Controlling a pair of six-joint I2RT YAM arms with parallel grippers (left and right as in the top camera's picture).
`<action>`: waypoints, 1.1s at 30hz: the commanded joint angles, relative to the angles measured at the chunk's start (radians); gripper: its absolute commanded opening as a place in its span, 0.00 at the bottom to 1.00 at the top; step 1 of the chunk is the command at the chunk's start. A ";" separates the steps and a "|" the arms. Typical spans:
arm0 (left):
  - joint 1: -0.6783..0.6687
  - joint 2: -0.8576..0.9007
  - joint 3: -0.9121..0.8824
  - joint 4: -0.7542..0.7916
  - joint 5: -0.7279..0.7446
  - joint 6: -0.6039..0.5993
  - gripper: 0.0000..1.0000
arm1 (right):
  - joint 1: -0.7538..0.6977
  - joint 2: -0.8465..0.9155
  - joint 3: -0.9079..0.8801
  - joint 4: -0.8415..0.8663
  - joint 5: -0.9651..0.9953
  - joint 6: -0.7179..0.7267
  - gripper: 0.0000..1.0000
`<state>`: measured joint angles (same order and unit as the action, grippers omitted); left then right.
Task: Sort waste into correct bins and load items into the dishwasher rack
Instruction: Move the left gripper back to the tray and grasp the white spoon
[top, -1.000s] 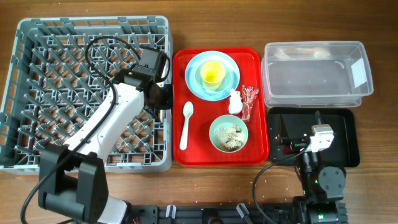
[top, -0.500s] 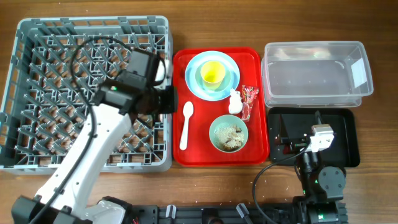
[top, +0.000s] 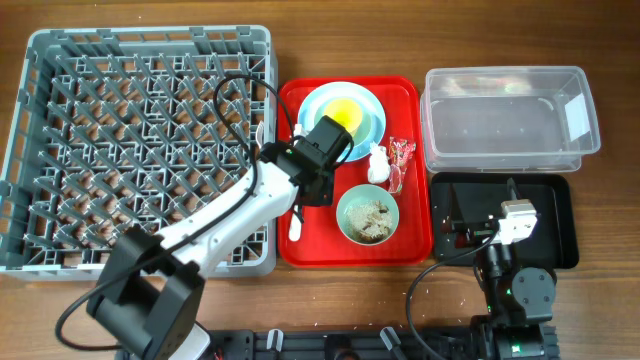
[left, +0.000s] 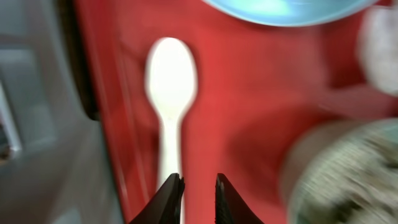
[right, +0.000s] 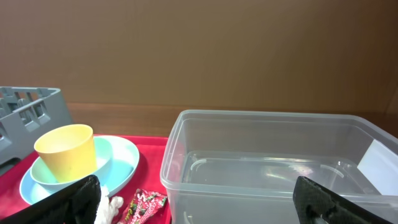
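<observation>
My left gripper (top: 308, 198) hovers over the white spoon (left: 171, 81) on the red tray (top: 415, 240). Its jaws stand a narrow gap apart with nothing between them, and the left fingertip lies over the spoon's handle (top: 295, 228). A yellow cup (top: 347, 113) sits in a mint bowl on the pale blue plate (top: 372, 135). A second bowl (top: 368, 213) holds beige crumbs. A white tissue wad (top: 377, 163) and a red wrapper (top: 401, 155) lie between them. My right gripper (right: 196, 186) rests wide open over the black tray (top: 560, 215), holding nothing.
The big grey rack (top: 120, 150) fills the left side. The clear tub (top: 505, 120) stands at the back right, just behind the black tray. The left arm's cable loops above the rack's right edge.
My left arm has swung right from above the rack to above the red tray, over the spoon. The right arm has not moved.
</observation>
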<state>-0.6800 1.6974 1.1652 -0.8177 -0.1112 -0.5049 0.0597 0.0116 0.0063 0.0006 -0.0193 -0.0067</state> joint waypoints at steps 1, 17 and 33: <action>-0.002 0.063 -0.010 0.020 -0.132 -0.035 0.24 | -0.007 -0.007 -0.001 0.005 -0.008 -0.017 1.00; -0.005 0.182 -0.042 0.113 -0.108 -0.040 0.24 | -0.007 -0.007 -0.001 0.004 -0.008 -0.016 1.00; -0.005 -0.011 0.024 0.048 -0.131 -0.076 0.04 | -0.007 -0.007 -0.001 0.005 -0.008 -0.017 1.00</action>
<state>-0.6819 1.8057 1.1477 -0.7616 -0.2127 -0.5678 0.0597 0.0116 0.0063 0.0006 -0.0189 -0.0067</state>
